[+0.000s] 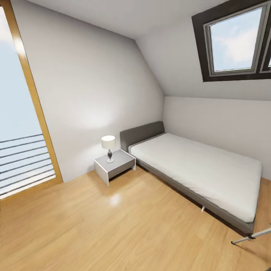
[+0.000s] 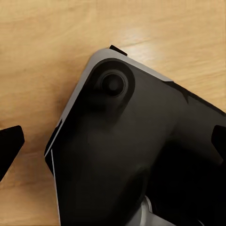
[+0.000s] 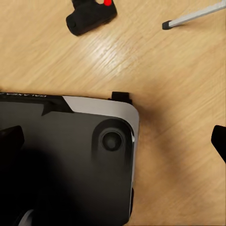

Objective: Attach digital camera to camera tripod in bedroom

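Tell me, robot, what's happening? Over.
Both grippers empty, jaws apart over wood floor. Digital camera lying on floor near a camera tripod leg. Nothing between them.

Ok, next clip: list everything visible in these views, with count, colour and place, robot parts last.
bed: one, white mattress on grey frame, against the far wall under the slope.
nightstand: one, pale grey, left of the bed's headboard.
table lamp: one, white shade on a dark base, on the nightstand.
skylight: dark-framed, in the sloped ceiling.
balcony door: one, oak-framed glass, far left.
digital camera: one, black with red dot, on the wood floor.
camera tripod: silver leg with black foot, on the floor by the bed's foot.
robot base: black with a silver edge, on the floor.
fingertips: black, at the wrist views' edges.
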Controlling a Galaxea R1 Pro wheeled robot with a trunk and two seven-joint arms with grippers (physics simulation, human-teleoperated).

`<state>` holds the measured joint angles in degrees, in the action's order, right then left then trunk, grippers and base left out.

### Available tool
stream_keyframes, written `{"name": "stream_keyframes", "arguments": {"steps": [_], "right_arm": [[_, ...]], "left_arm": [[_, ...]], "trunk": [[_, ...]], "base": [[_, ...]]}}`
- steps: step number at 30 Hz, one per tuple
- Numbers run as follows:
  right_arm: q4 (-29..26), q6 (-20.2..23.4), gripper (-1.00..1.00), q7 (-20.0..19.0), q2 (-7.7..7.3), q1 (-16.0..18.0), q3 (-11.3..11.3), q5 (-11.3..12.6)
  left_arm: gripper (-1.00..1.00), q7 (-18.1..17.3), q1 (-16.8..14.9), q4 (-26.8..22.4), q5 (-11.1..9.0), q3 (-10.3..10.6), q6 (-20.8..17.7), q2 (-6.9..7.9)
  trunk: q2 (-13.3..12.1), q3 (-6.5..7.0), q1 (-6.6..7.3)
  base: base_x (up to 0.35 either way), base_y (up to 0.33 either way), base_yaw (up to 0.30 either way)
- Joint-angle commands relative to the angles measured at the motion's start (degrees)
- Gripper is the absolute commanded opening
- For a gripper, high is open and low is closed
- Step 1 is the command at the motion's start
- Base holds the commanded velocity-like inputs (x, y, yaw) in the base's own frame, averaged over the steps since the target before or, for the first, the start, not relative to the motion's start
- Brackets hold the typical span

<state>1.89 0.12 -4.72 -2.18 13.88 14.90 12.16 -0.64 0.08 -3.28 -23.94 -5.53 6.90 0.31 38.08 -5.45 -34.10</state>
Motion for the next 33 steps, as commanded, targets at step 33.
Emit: {"name": "stream_keyframes", "arguments": {"steps": [33], "right_arm": [[0.1,-0.2,1.0,0.2,-0.02,0.1,0.4,0.7]], "left_arm": [[1.0,-0.1,0.0,0.0,0.2,-0.5,0.0,-0.04]], "trunk": [[0.1,-0.08,-0.03]], "base": [[0.042,0.227,-0.001]]}}
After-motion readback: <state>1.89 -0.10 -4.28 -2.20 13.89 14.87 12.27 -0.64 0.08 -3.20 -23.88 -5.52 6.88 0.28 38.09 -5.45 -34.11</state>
